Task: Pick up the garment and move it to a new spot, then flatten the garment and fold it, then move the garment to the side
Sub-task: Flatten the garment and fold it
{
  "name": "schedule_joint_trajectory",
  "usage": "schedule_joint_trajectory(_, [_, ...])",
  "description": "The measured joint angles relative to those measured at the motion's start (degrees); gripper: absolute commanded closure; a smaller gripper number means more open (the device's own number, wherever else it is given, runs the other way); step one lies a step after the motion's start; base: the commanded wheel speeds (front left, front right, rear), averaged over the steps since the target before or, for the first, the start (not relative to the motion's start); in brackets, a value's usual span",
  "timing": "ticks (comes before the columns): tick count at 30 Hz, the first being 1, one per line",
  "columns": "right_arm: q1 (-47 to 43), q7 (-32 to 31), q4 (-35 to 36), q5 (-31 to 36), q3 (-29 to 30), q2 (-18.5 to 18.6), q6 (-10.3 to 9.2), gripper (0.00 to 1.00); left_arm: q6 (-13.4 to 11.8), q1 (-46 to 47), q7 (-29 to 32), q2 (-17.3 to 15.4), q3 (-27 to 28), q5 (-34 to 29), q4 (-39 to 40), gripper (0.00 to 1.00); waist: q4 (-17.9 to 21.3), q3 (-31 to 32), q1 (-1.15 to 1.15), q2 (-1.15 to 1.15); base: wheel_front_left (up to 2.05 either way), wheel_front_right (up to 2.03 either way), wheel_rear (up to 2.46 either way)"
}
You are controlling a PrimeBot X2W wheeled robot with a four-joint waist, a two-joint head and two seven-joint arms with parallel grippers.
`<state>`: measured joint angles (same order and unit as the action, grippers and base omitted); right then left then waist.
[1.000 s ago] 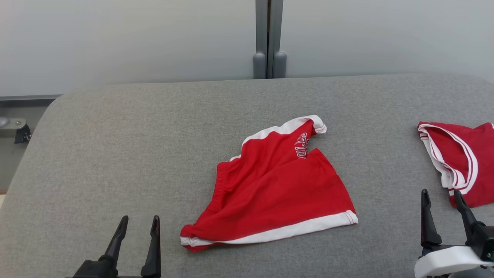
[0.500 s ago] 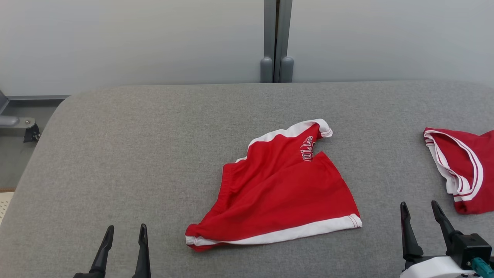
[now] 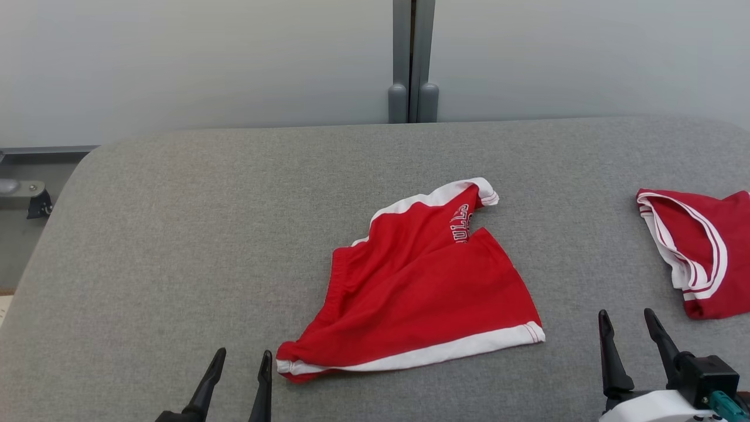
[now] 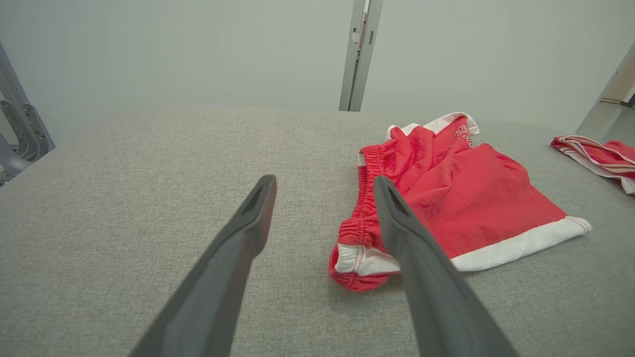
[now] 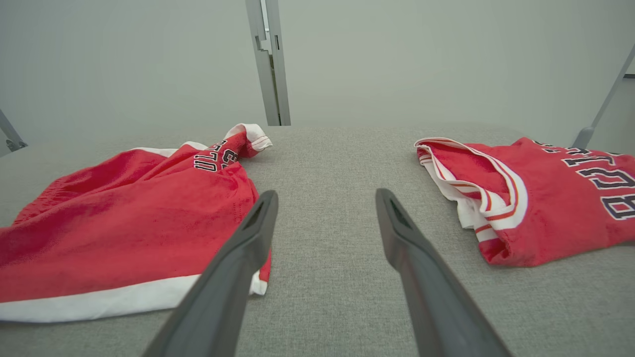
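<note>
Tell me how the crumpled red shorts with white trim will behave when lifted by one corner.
The crumpled red cloth shorts with white trim will probably hang limp: they lie in soft folds. They look thin, so likely light. Pushed across the grey fabric tabletop, they would more likely bunch than slide.

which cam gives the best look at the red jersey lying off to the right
Right wrist view: the red jersey lies close, dark lettering and striped trim clear. Head view crops it at the right edge; left wrist view catches a distant sliver.
</note>
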<state>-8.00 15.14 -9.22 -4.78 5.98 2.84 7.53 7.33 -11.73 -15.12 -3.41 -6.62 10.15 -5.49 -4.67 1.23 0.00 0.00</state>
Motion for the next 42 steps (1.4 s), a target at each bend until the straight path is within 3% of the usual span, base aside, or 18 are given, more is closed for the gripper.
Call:
schedule_joint_trajectory(5, [2.8, -1.3, -3.7, -1.3, -4.1, 0.4, 0.00, 0.00, 0.2, 2.2, 0.0, -4.7, -3.9, 3.0, -3.7, 0.00, 0.0, -0.3, 0.00, 0.00, 0.00, 0.00, 0.00])
schedule_joint_trajectory(9, [7.0, -13.2, -6.3, -1.4, -10.4, 4.2, 0.02, 0.00, 0.2, 4.6, 4.8, -9.3, -7.9, 6.8, -6.0, 0.00, 0.1, -0.9, 0.00, 0.00, 0.00, 0.00, 0.00])
schedule_joint_trajectory(12, [10.0, -21.0, -7.3, -2.1, -11.6, 4.6, 0.00, 0.00, 0.1, 6.6, 10.4, -11.7, -10.7, 11.3, -6.0, 0.00, 0.1, -1.9, 0.00, 0.00, 0.00, 0.00, 0.00])
schedule_joint_trajectory(17, [12.5, -27.4, -10.3, -1.1, -12.1, 4.2, 0.00, 0.00, 0.2, 9.9, 14.1, -14.9, -15.6, 15.5, -6.6, 0.00, -0.2, -4.2, 0.00, 0.00, 0.00, 0.00, 0.00])
schedule_joint_trajectory(30, [16.1, -25.5, -16.6, -0.3, -11.3, 2.0, 0.00, 0.00, 0.2, 14.6, 12.4, -18.9, -23.8, 22.5, -9.1, 0.00, -1.2, -7.6, 0.00, 0.00, 0.00, 0.00, 0.00])
schedule_joint_trajectory(42, [18.3, -24.6, -18.5, -0.1, -12.2, 1.8, 0.01, 0.00, 0.2, 18.5, 10.0, -20.4, -30.9, 28.7, -10.3, 0.00, 0.1, -8.5, 0.00, 0.00, 0.00, 0.00, 0.00])
